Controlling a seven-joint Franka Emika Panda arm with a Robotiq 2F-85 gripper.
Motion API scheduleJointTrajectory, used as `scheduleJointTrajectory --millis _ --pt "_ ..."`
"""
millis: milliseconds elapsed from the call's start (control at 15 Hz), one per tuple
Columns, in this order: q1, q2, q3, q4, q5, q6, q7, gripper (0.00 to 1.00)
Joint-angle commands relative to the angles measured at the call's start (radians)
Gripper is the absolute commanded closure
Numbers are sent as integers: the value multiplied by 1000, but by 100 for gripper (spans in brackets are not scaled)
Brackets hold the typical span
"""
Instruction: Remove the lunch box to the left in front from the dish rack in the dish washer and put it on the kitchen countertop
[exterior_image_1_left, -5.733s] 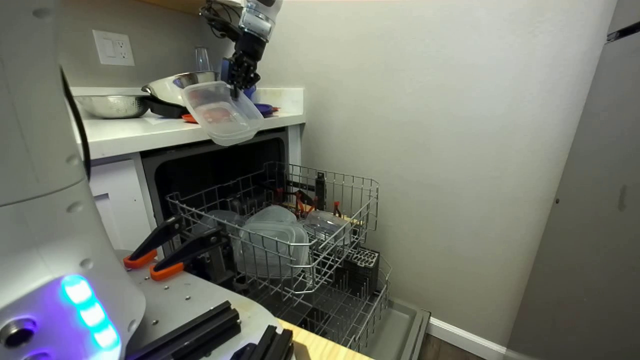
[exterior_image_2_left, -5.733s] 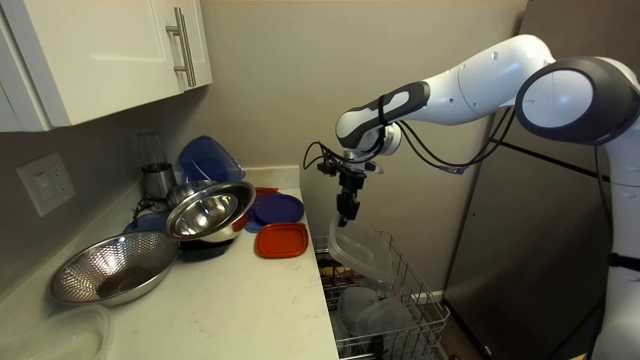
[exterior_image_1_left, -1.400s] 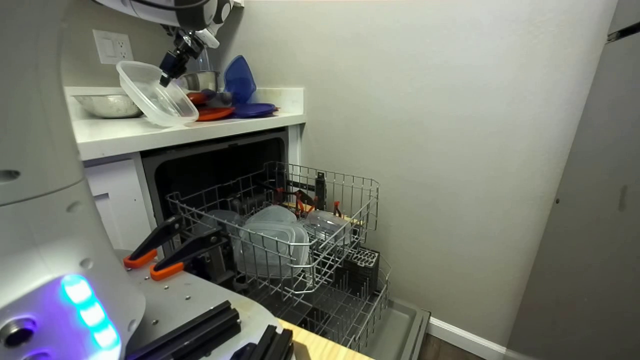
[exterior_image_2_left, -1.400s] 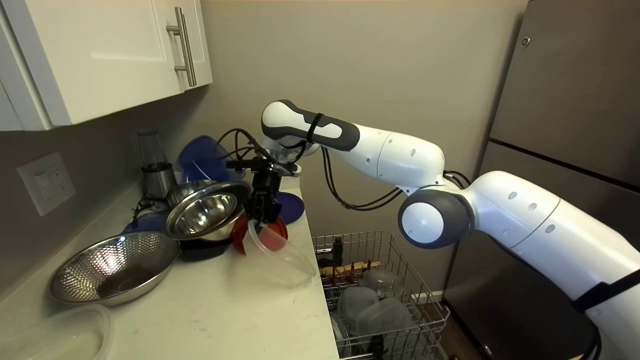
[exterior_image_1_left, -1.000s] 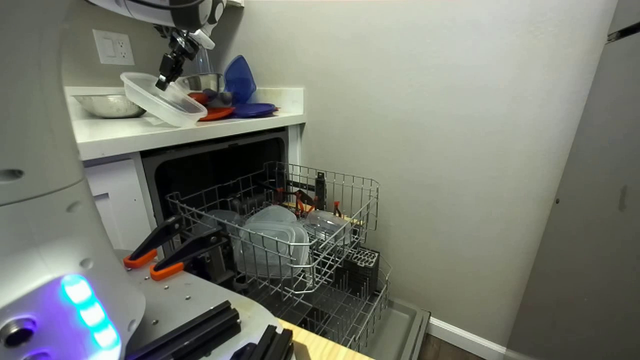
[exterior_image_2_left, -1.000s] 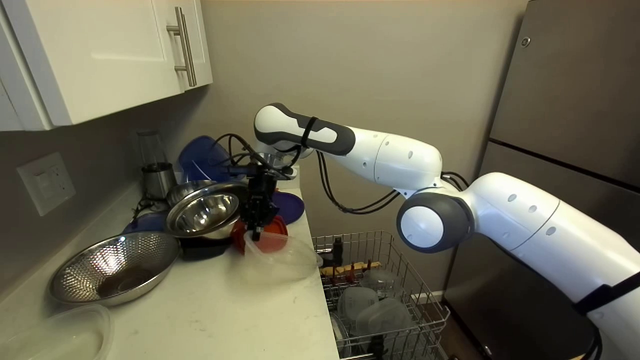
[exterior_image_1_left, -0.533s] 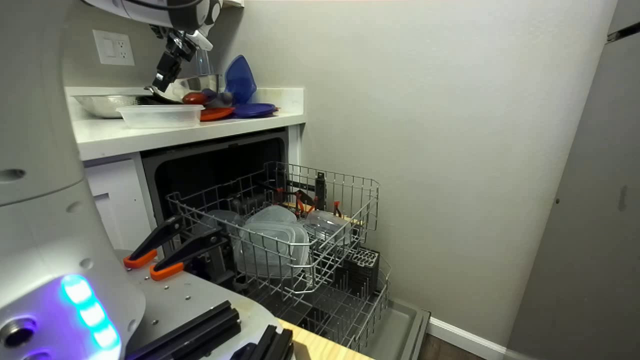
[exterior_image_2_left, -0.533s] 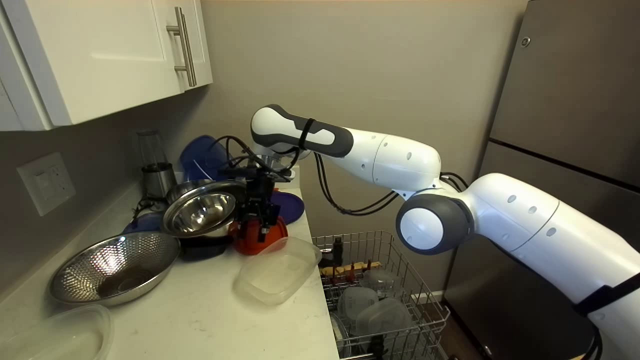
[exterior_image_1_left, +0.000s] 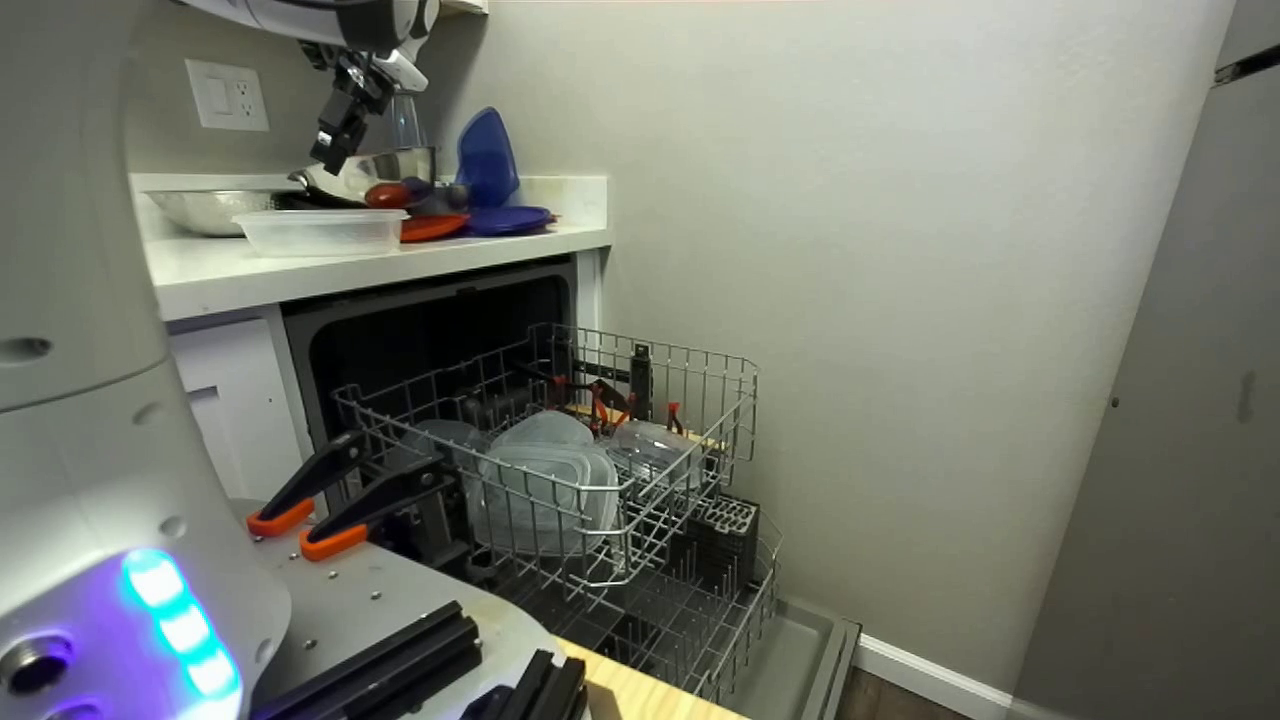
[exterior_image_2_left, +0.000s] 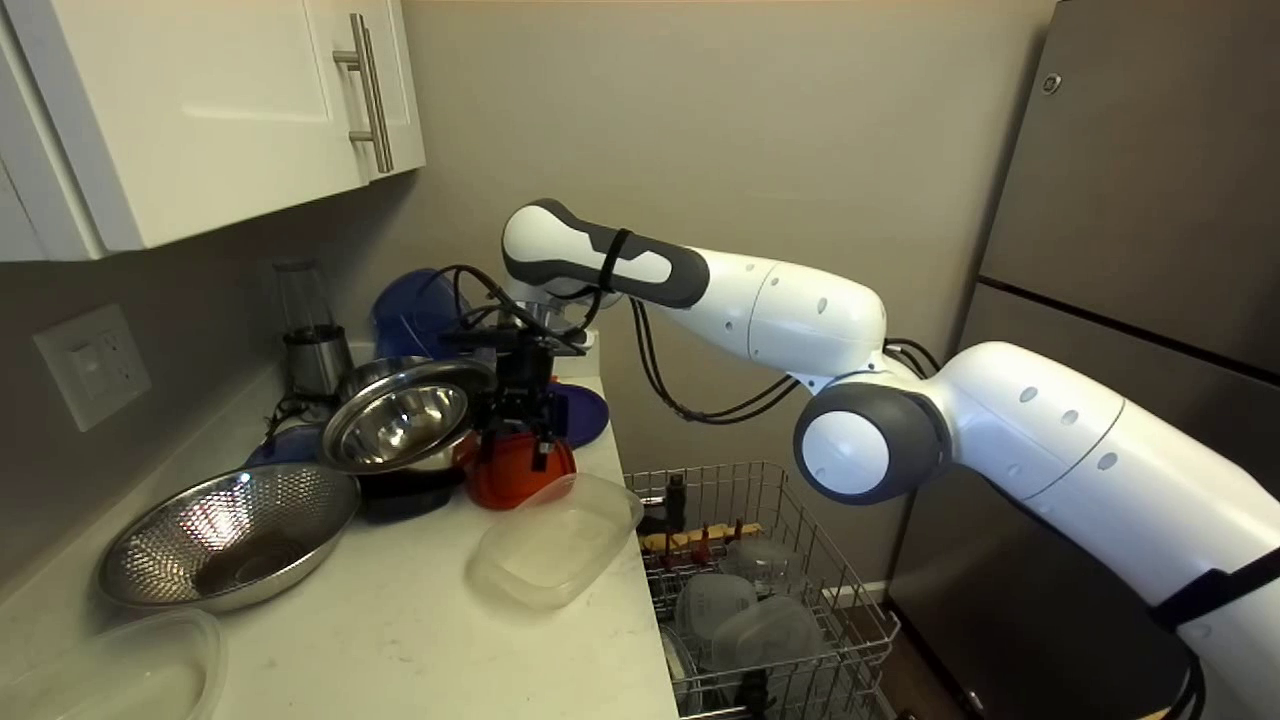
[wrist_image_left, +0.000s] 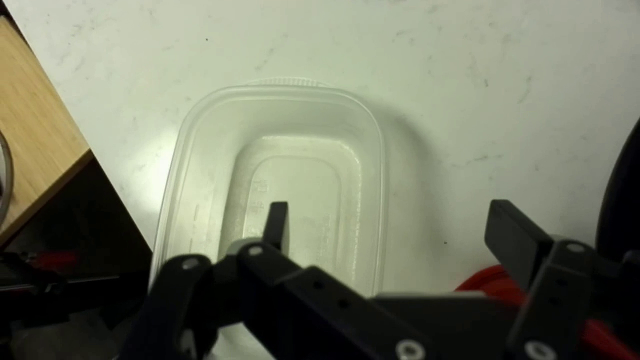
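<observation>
Just beside the front edge of the worktop (exterior_image_2_left: 420, 620), above the dish washer (exterior_image_1_left: 430, 320), the lunch box (exterior_image_2_left: 555, 545) stands upright on its base, open side up. The jaws are released and spread wide: in the wrist view one of the fingers (wrist_image_left: 515, 237) shows to the side of the box, the other across its interior. Both exterior views show the jaws above the worktop and apart from the box. Below the same edge, the dish rack (exterior_image_1_left: 600, 488) extends outward and bears several clear plastic containers (exterior_image_1_left: 545, 500). Toward the far end of the worktop lie a red lid (exterior_image_2_left: 518, 478) and, beyond it, a purple-blue lid (exterior_image_2_left: 585, 415). Nearer the back edge stand steel bowls (exterior_image_2_left: 405, 430) and a perforated colander (exterior_image_2_left: 230, 545). Whether box and red lid touch cannot be determined.
</observation>
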Motion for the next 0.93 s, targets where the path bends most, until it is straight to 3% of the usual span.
scheduleJointTrajectory --millis 0,867 --pt "2 -80 -19 -31 -40 -42 -35 0" --pt "2 -216 -84 -38 -104 -69 51 0"
